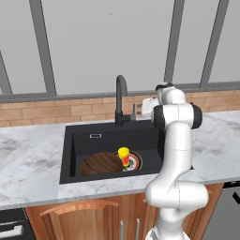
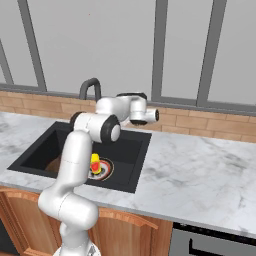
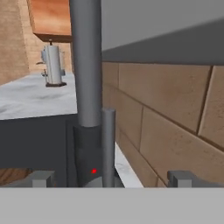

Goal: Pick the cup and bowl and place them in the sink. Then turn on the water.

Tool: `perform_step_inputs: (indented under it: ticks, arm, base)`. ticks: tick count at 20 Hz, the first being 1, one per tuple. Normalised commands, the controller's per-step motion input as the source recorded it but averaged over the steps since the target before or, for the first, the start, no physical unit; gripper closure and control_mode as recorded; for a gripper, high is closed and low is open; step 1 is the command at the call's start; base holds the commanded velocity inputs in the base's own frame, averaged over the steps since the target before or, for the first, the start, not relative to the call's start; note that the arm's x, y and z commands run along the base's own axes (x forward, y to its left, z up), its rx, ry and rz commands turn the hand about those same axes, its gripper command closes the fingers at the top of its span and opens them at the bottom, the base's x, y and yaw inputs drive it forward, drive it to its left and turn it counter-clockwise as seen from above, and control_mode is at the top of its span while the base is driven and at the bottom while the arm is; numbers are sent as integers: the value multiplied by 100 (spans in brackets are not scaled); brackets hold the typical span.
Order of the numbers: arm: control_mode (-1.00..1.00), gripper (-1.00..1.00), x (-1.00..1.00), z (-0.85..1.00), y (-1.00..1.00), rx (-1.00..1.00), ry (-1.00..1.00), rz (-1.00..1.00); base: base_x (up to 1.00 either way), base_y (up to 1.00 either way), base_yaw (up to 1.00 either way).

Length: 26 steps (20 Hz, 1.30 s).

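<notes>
The black sink (image 1: 79, 140) holds the brown wooden bowl (image 1: 101, 164) on its floor. The small yellow cup (image 1: 123, 155) stands upright beside the bowl, on a round patterned dish. The cup (image 2: 95, 162) and the sink (image 2: 131, 150) also show in the right base view. My gripper (image 1: 142, 108) hovers at the back of the sink, just right of the black faucet (image 1: 121, 101). In the hand view the gripper (image 3: 111, 178) is open, with the faucet's thin lever (image 3: 108, 144) and base (image 3: 87, 162) between its fingertips (image 3: 41, 178). No water is in view.
A brick backsplash (image 3: 175, 113) runs close along the gripper's right in the hand view. Marble counter (image 1: 28, 154) lies on both sides of the sink. A grey appliance (image 3: 52, 65) stands on the far counter under a wooden cabinet (image 3: 50, 19).
</notes>
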Motion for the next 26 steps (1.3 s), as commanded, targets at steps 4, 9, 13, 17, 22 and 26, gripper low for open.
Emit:
perform_step_inputs:
  ticks: [4,9,13,17,22,26]
  arm:
    - [-100,-100,28,0,35,0,-5,3]
    - [-100,-100,20,1,33,0,-5,10]
    - [-100,-100,10,8,32,0,-6,15]
    - [-100,-100,7,16,36,0,-2,18]
    - [-100,-100,12,21,44,0,0,9]
    - [-100,-100,21,17,37,0,3,4]
  base:
    - [0,0,0]
    - [0,0,0]
    - [0,0,0]
    - [0,0,0]
    - [0,0,0]
    - [0,0,0]
